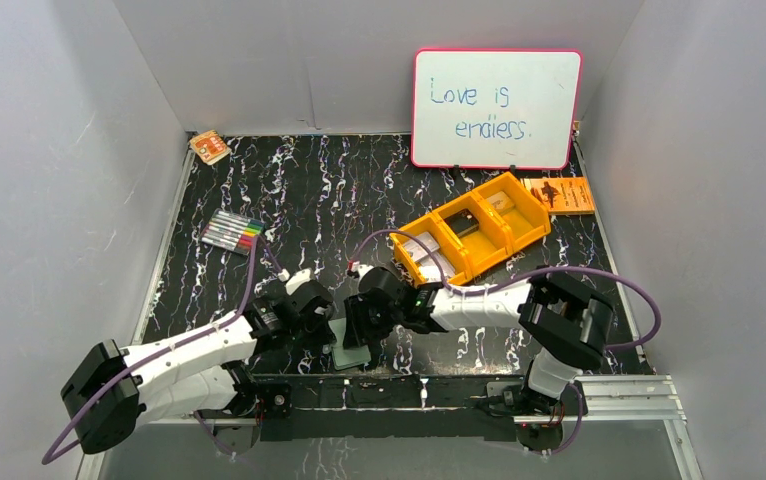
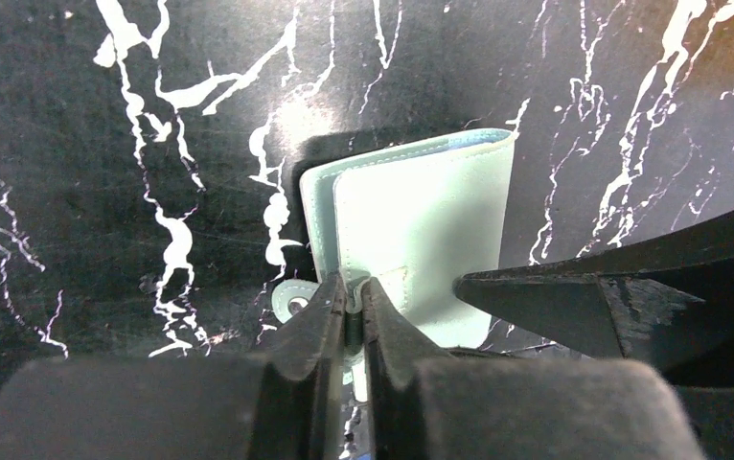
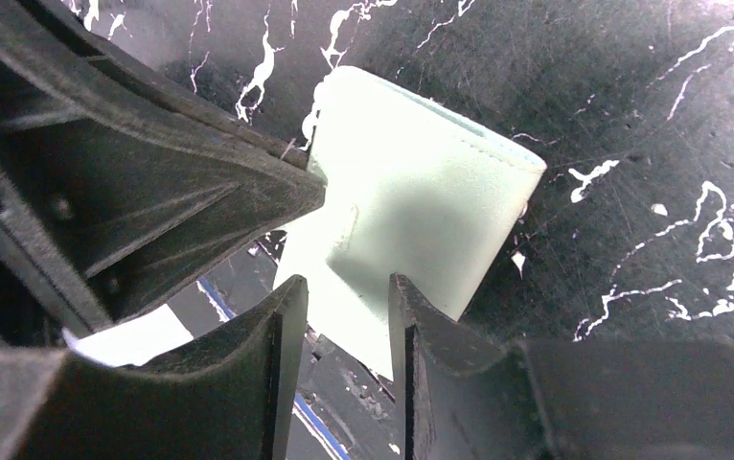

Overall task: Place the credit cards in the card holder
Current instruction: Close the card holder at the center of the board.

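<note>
The sage-green card holder (image 1: 351,353) lies folded on the black marbled table near its front edge, between both arms. In the left wrist view my left gripper (image 2: 354,295) is shut on the thin near edge of the card holder (image 2: 421,216), beside its snap button (image 2: 295,303). My right gripper (image 3: 344,287) stands open, its fingertips either side of the holder's (image 3: 421,201) near corner, without pinching it. Pale credit cards (image 1: 421,250) lie in the nearest compartment of the orange tray (image 1: 531,232).
A whiteboard (image 1: 496,108) stands at the back. An orange booklet (image 1: 559,194) lies by the tray. A set of markers (image 1: 231,232) and a small orange packet (image 1: 209,147) lie on the left. A metal rail (image 1: 619,392) runs along the front edge.
</note>
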{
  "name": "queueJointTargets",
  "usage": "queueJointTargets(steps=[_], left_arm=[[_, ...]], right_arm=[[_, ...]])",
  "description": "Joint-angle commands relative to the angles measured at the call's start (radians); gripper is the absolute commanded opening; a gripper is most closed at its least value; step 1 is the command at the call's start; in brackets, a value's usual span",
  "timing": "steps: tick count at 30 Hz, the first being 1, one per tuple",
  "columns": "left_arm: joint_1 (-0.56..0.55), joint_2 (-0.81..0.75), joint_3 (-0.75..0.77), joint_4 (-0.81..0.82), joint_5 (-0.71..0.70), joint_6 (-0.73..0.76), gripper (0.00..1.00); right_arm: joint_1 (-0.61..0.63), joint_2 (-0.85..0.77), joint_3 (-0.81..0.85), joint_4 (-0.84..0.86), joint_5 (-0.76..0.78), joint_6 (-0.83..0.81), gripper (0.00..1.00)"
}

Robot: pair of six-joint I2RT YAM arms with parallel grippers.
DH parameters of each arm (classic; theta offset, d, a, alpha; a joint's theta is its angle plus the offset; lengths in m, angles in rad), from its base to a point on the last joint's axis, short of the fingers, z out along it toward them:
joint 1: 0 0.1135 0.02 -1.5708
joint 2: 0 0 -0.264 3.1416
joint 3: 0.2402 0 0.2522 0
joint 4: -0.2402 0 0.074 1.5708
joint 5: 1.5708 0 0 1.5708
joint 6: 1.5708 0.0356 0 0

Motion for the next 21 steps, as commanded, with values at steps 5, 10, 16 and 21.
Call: queueJointTargets(steps=[5, 10, 16, 21], left_arm=[[0.005, 0.048, -0.095, -0.076, -0.032, -0.008, 0.00], [0.005, 0.050, -0.119, -0.054, -0.028, -0.025, 0.00], [0.004, 0.086, -0.144, -0.042, -0.025, -0.051, 0.00], [0.004, 0.089, -0.188, -0.028, -0.009, -0.095, 0.00]], right_arm=[[0.003, -0.177, -0.083, -0.028, 0.109, 0.084, 0.51], [-0.002, -0.264, -0.188, 0.023, 0.166, 0.162, 0.59], [-0.012, -0.264, -0.275, 0.106, 0.125, 0.229, 0.64], [-0.015, -0.256, -0.348, 0.240, 0.074, 0.274, 0.65]])
